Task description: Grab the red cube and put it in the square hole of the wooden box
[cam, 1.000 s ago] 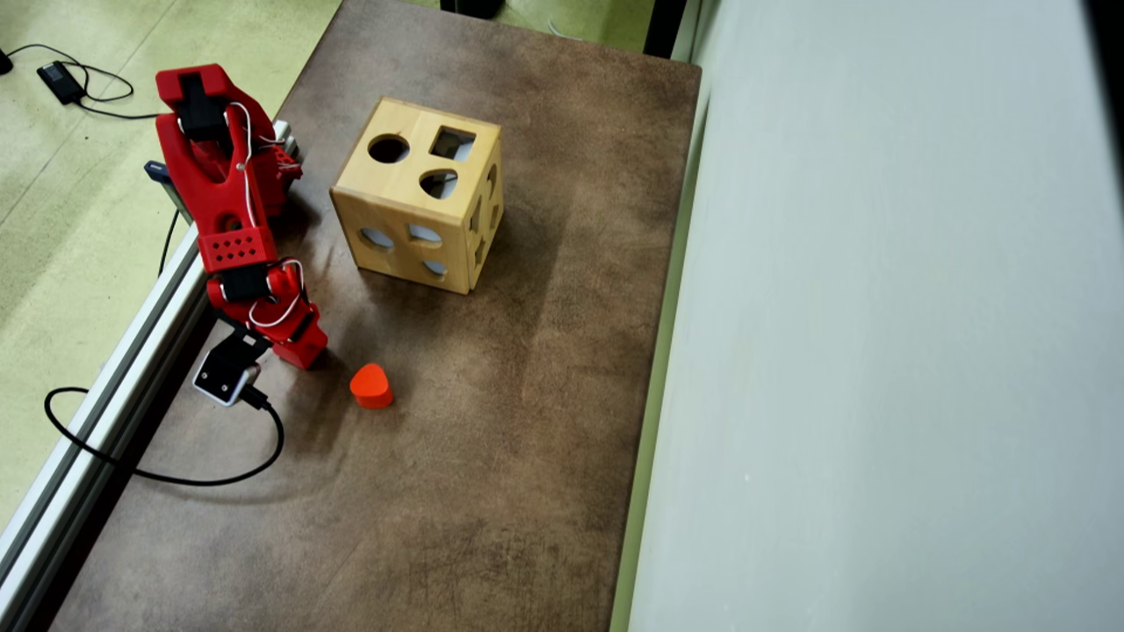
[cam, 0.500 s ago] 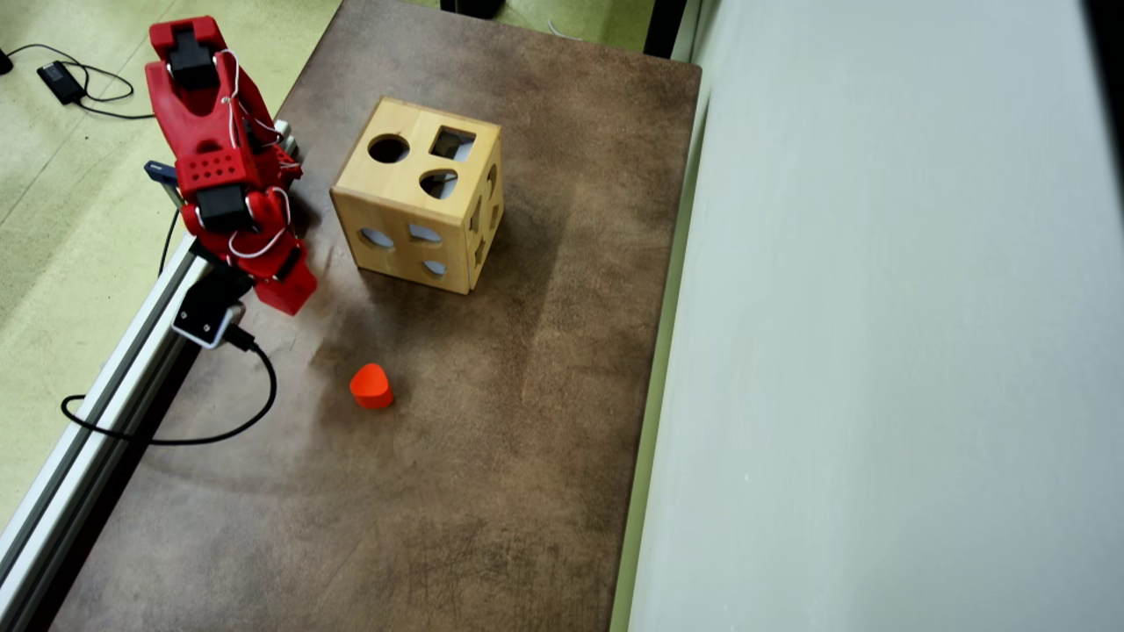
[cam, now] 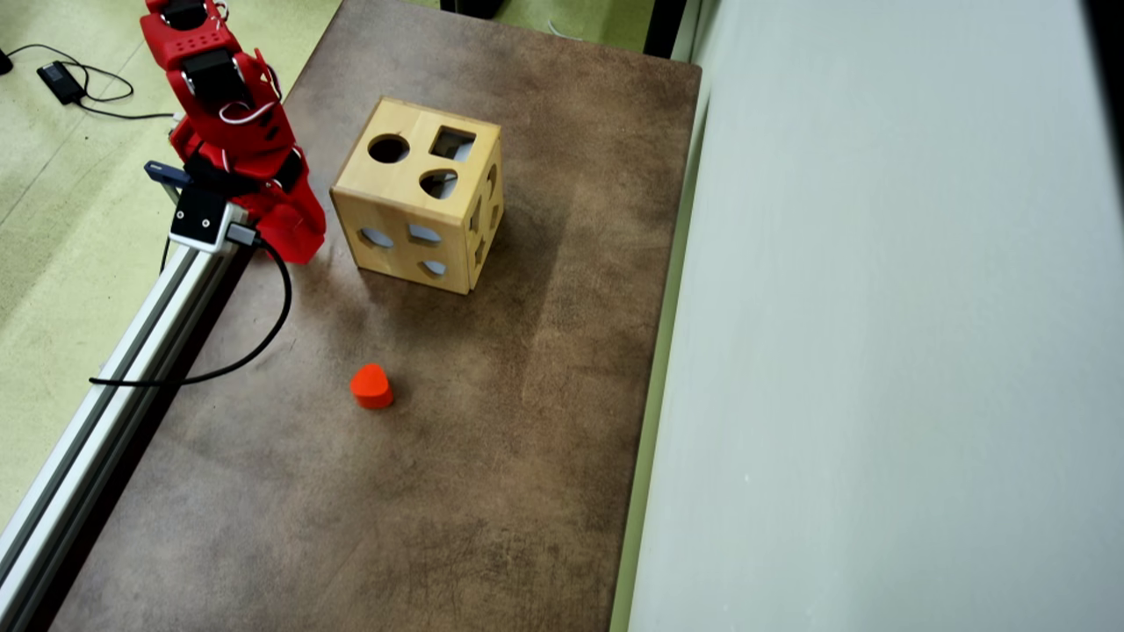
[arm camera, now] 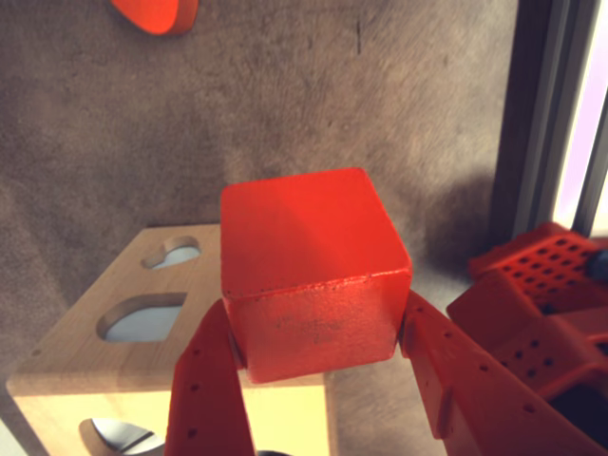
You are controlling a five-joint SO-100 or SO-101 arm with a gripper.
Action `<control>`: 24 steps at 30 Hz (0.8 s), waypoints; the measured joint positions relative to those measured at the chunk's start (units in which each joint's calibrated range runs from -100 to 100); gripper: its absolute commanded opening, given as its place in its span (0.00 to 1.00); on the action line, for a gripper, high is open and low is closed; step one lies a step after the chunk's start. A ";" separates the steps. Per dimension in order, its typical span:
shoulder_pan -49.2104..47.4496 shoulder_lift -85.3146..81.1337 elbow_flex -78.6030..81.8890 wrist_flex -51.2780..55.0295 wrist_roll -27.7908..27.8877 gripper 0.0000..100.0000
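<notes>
Overhead view: arm has swung from near the heart block (cam: 371, 386) up the counter's (cam: 492, 456) left edge, now just beside the wooden box (cam: 420, 195). Transport under way; square hole (cam: 452, 143) not reached. Wrist view: tool (arm camera: 318, 366) clamped on the red cube (arm camera: 309, 271). Overhead hides the cube behind the arm; fingertips hidden.

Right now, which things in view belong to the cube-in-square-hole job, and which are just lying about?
Job: deep-red cube clamped in the red gripper; light-tan wooden box; its dark square hole.

Lying about: orange-red heart-like block; black cable.
</notes>
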 measured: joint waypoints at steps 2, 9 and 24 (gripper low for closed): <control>-2.59 0.00 0.00 0.00 -1.61 0.04; -13.30 0.00 0.00 0.00 -8.84 0.04; -27.16 -0.59 -0.27 0.00 -16.65 0.04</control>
